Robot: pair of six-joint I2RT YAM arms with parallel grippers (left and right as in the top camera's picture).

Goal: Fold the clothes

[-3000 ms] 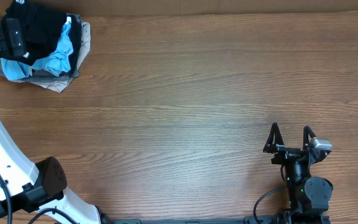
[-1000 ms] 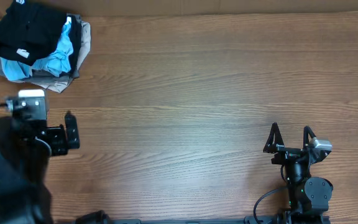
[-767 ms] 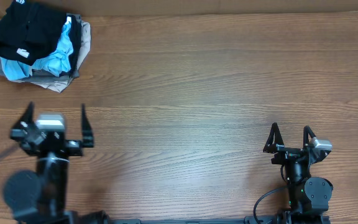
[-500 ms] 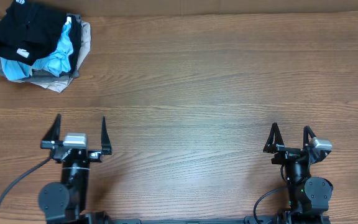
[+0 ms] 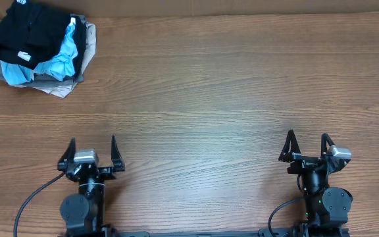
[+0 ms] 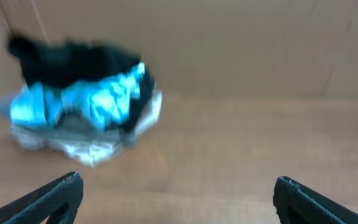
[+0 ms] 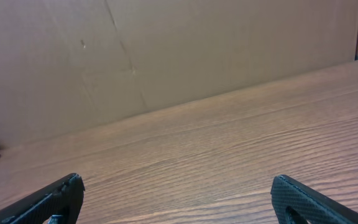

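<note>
Two wide, empty: left claw [image 5: 92, 141], right claw [image 5: 306, 135]; soft black clothes [image 5: 28, 29] crumpled atop pile [image 5: 61, 62], wood-grain table [image 5: 209, 85].

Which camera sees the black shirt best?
The overhead view: the black shirt is sharp there, on top of the pile, white tag showing. The left wrist view shows it blurry. The right wrist view doesn't show it.

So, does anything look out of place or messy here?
Only in the far left corner: the black garment lies crumpled, unfolded, on a light blue shirt and grey garments. The left gripper and right gripper sit open and empty, well away from it.
</note>
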